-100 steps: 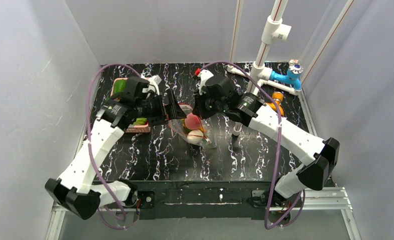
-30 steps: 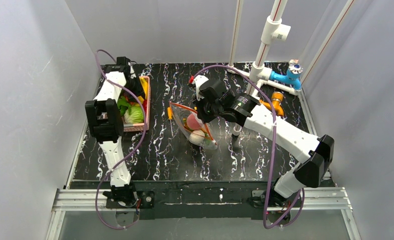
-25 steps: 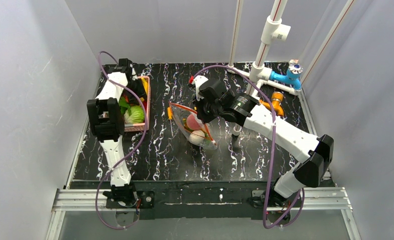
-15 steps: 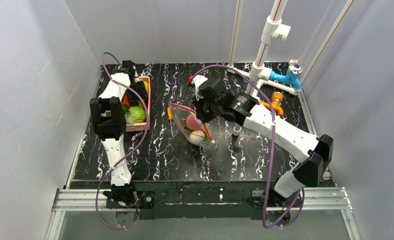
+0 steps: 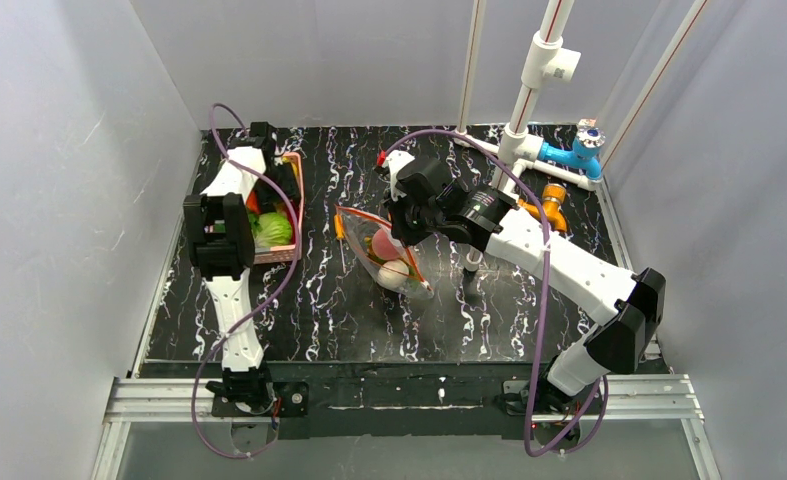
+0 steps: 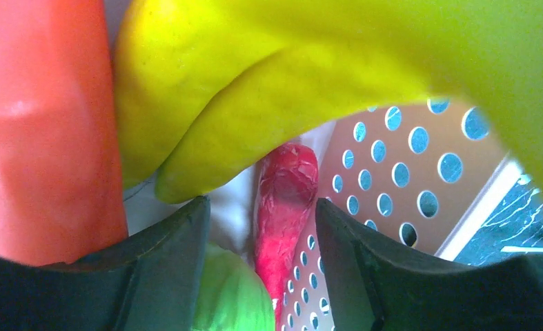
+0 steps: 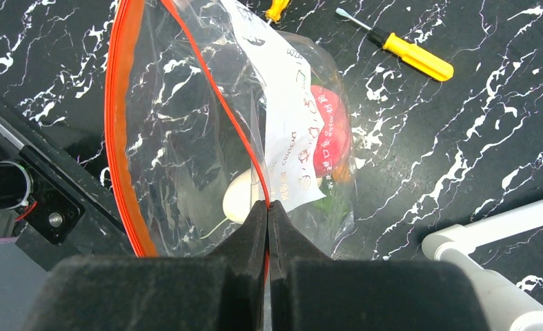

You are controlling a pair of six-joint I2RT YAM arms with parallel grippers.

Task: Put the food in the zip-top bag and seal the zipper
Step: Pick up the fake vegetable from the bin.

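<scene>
The left gripper [image 6: 261, 219] has moved further into the basket [image 6: 410, 172], fingers apart, a red vegetable [image 6: 285, 196] just ahead between them. The right gripper [image 7: 267, 207] pinches the bag [image 7: 179, 158] by its orange zipper [image 7: 119, 138]; food [image 7: 330, 141] lies inside, beyond its fingertips.

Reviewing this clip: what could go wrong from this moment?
1. The left gripper has its jaws open inside the crowded pink basket. Closing on the red piece may also snag the yellow piece beside it.
2. The right gripper pinches only one thin edge of the zip-top bag. A slip would collapse its mouth.
</scene>
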